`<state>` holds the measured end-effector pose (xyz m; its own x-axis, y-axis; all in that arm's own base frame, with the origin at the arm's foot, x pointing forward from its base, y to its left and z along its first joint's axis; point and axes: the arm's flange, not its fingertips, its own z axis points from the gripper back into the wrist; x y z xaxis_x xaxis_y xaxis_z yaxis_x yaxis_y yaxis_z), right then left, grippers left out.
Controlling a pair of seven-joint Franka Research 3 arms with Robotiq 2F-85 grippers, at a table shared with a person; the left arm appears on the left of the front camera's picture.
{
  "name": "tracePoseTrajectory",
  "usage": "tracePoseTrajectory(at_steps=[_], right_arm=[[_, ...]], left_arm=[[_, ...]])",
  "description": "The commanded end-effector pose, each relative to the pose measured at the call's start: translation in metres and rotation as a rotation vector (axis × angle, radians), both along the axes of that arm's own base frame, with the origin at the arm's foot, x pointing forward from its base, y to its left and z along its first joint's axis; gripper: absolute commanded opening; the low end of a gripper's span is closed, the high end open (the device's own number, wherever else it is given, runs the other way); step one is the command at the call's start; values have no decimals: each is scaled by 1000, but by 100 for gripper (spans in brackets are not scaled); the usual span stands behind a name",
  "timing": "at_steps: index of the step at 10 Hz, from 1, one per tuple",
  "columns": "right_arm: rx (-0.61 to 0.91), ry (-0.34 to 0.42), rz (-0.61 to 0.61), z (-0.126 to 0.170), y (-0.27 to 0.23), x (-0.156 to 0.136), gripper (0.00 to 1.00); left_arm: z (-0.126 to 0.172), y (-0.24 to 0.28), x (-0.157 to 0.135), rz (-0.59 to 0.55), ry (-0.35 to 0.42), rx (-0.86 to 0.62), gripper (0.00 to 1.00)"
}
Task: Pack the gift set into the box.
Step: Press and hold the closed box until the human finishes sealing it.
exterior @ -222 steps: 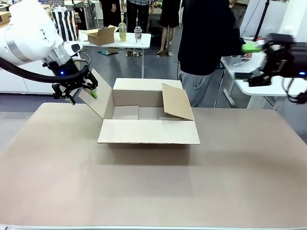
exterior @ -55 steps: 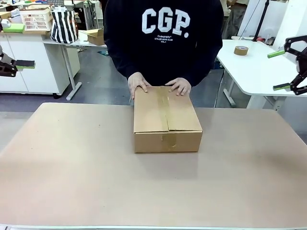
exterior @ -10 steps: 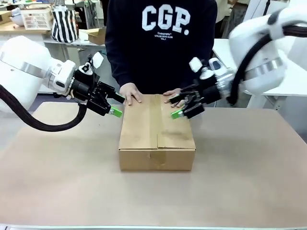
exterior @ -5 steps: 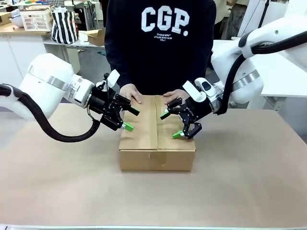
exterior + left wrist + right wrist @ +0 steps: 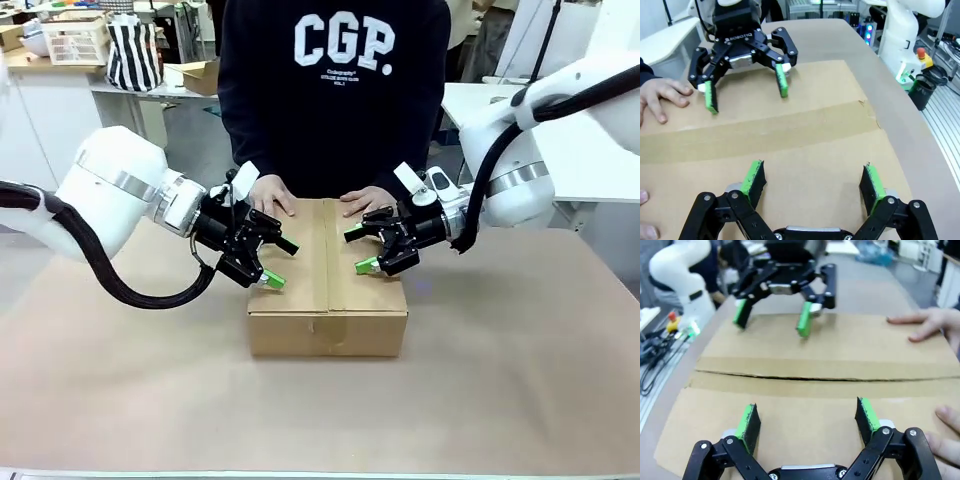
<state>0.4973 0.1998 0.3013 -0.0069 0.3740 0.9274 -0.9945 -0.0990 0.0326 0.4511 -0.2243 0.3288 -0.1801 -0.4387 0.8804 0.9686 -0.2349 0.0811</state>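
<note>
The box (image 5: 327,300) stands shut in the middle of the table, its top flaps meeting along a centre seam (image 5: 790,131). My left gripper (image 5: 281,265) is open, low over the left flap. My right gripper (image 5: 358,251) is open, low over the right flap. In the left wrist view my own open gripper (image 5: 812,180) faces the right gripper (image 5: 747,89) across the seam. In the right wrist view my own open gripper (image 5: 806,419) faces the left gripper (image 5: 774,317). The person's hands (image 5: 272,193) (image 5: 367,201) rest on the far edge of the box. The gift set is hidden.
The person stands right against the far table edge behind the box. The brown tabletop (image 5: 500,380) stretches wide in front of and beside the box. A white side table (image 5: 470,100) stands at the back right. A striped bag (image 5: 133,50) sits at the back left.
Both arms have swung inward and down from the box's sides, bringing their open grippers low over the top flaps. The box has been shut, and the person's hands have come onto it.
</note>
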Motion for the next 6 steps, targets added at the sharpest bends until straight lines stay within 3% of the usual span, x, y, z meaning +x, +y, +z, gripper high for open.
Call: tracePoseTrajectory(at_steps=[1, 3, 5, 6], right_arm=[[-76, 2, -96, 7, 6, -10, 100], [-107, -11, -94, 12, 5, -12, 100], [-112, 29, -48, 8, 8, -9, 100], [-76, -17, -69, 13, 3, -6, 100]], left_arm=[[-8, -7, 1, 29, -5, 9, 100], [-11, -6, 3, 77, 17, 6, 100], [-8, -4, 6, 164, 2, 7, 100], [-8, -3, 8, 195, -3, 4, 100]])
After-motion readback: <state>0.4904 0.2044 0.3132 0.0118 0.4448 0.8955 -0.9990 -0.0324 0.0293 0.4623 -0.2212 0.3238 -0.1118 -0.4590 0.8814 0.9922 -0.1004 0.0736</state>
